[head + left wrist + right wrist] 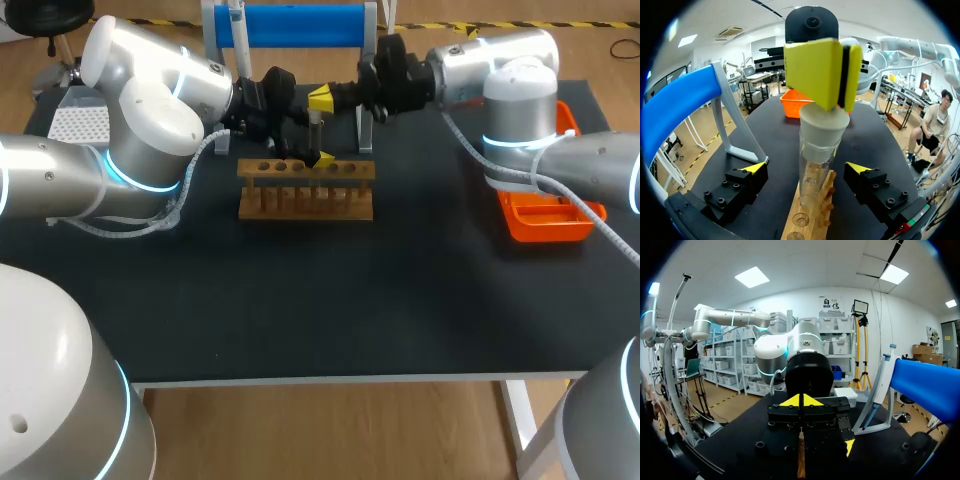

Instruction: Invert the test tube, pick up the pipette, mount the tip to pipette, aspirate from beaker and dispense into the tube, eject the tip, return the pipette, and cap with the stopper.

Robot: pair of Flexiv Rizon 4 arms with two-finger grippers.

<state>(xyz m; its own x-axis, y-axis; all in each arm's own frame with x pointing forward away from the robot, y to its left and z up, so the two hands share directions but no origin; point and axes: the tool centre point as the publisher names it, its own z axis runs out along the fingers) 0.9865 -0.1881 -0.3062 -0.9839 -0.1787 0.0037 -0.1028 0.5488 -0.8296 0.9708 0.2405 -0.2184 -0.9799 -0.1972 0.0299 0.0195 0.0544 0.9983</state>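
Observation:
A clear test tube (812, 175) stands upright in the wooden rack (305, 190), with a pale stopper (822, 131) in its mouth. My right gripper (822, 75) is shut, and its joined yellow tips rest on top of the stopper. My left gripper (804, 170) is open, one finger on each side of the tube and neither touching it. In the head view both grippers meet over the rack's middle: the left gripper (305, 150) is low at the tube (315, 135), the right gripper (322, 100) above it. The right wrist view shows its own gripper (800, 401) closed, facing my left arm.
A blue stand on a grey frame (300, 25) rises just behind the rack. An orange tray (545, 215) lies at the right edge, under my right arm. A white perforated tip box (78, 122) sits at the back left.

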